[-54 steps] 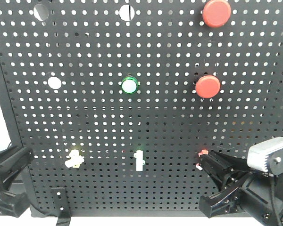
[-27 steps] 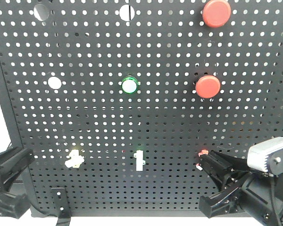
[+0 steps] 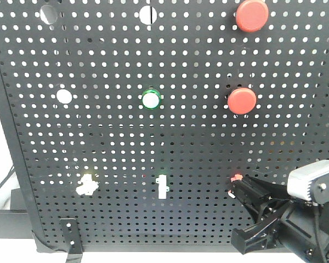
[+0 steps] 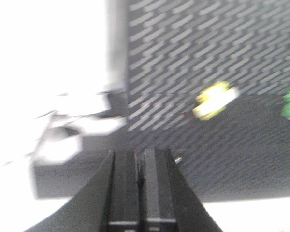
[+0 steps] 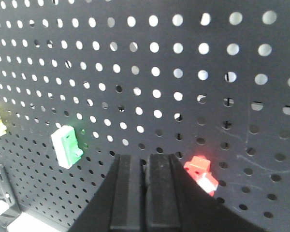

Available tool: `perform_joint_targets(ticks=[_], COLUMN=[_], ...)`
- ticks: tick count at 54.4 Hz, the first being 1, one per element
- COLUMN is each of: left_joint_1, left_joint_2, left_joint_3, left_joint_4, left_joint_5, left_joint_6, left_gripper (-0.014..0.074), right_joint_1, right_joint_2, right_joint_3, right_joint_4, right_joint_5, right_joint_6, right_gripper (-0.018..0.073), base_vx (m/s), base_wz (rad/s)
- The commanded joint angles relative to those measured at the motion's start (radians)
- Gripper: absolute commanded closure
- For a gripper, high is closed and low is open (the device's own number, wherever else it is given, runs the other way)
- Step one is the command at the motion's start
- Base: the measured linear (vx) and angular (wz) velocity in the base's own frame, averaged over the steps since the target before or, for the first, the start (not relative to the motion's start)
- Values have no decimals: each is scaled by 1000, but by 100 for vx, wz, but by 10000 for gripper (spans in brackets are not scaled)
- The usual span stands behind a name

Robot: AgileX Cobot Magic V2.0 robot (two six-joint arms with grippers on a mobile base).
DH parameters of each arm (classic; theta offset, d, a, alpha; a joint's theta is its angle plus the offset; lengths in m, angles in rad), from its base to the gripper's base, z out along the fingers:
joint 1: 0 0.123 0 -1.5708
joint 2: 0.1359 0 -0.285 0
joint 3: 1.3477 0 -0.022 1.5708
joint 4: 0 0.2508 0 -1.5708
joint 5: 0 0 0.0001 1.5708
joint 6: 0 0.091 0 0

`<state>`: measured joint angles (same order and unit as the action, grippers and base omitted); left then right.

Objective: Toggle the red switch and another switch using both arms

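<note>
The red switch (image 3: 235, 178) sits low on the pegboard (image 3: 153, 142), right side. The right pincer (image 5: 146, 162), clenched, rests just beside its lever, placed to push. The yellow switch (image 3: 86, 185) sits low left; the left pincer (image 4: 140, 159), clenched, remains clear.

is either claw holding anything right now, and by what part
Nothing is held. Both claws are shut on nothing: the right claw sits beside the red switch, the left claw short of the yellow switch.
</note>
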<state>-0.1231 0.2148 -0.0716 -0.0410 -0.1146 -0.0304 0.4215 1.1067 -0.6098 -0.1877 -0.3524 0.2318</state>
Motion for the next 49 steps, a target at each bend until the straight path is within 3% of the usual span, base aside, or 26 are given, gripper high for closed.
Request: perform_joint_targets(ticks=[1,10,20,49], left_joint_1=[57,101,86,87], left_joint_2=[-90,-256,-237,-234], left_joint_3=[33,119,115,115], left_joint_4=[1,1,1,1], left_joint_5=[-35,9,100,102], left_joint_6=[1,-5,-6,-5], left_gripper=[594,594,594,594], right_joint_1=[-5,-5,-5,-5], right_joint_2=[-20,-20,-21,-21], right_joint_3=[-28,-28,-28,-28], right_joint_4=[-3,-3,-3,-3], right_joint_5=[-79,-79,-77,-78], right_joint_6=[-4,-4,-4,-4], right_gripper=[566,566,566,566], base_vx=[0,0,0,0], base_wz=[0,0,0,0])
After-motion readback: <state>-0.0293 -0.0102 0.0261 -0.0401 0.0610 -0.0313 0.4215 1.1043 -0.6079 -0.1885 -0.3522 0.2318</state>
